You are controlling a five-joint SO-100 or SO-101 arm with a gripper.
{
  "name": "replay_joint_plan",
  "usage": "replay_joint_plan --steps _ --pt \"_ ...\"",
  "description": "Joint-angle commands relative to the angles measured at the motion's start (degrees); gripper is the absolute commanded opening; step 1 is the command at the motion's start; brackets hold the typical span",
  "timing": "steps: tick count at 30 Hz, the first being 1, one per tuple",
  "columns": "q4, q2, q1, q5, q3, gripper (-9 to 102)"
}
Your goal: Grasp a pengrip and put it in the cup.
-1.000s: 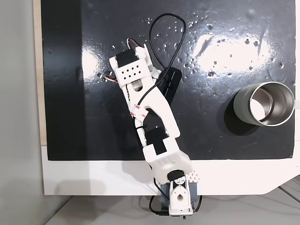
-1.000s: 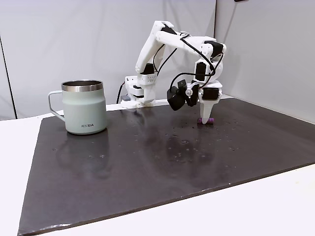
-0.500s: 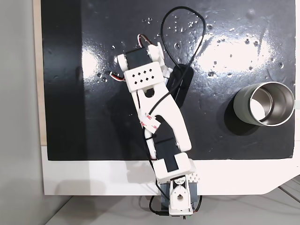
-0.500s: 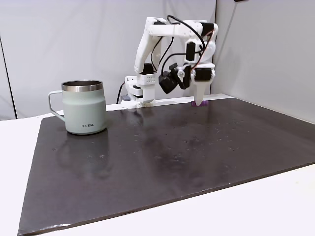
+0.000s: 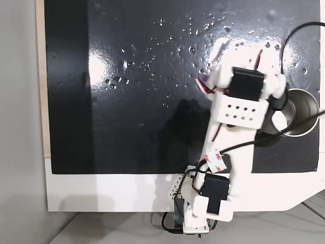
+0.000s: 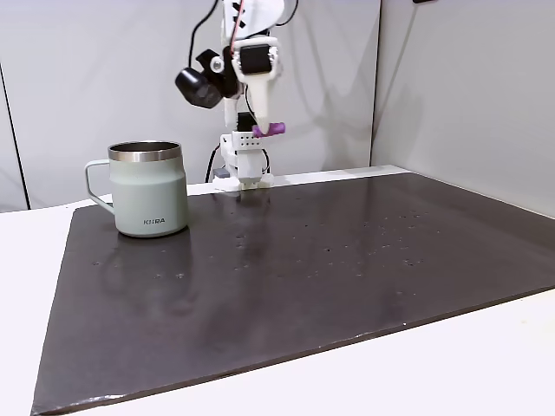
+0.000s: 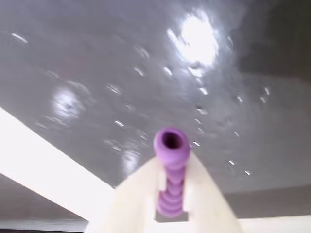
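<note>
The light-purple ridged pengrip point(image 7: 171, 167) is pinched between the white fingertips point(image 7: 141, 194) of my gripper point(image 7: 171, 182), its open end facing toward the camera. From the side, the pengrip point(image 6: 273, 129) sticks out of the gripper point(image 6: 260, 128), held high above the mat and to the right of the cup. The grey-green metal cup point(image 6: 149, 188) stands upright on the black mat with its handle to the left. Seen from above, the arm point(image 5: 238, 101) covers the left part of the cup point(image 5: 297, 114), whose shiny inside shows.
A black mat point(image 5: 127, 76) speckled with droplets covers a white table point(image 5: 101, 193). The arm's base point(image 5: 195, 218) sits at the mat's near edge in the top-down view. A grey wall point(image 6: 451, 78) rises behind the table.
The arm has lifted the pengrip off the mat and swung it across toward the cup, rising well above the surface. The cup has not moved.
</note>
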Motion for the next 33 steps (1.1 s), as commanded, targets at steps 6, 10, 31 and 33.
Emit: replay_joint_plan --steps 6,10,31,33 --pt "1.1 3.3 17.1 -13.3 -7.3 0" --pt "1.1 3.3 23.6 -20.2 -8.2 0" --pt "1.1 -5.6 35.2 -30.0 -14.3 26" --pt "1.1 -5.6 35.4 -29.2 -14.9 41"
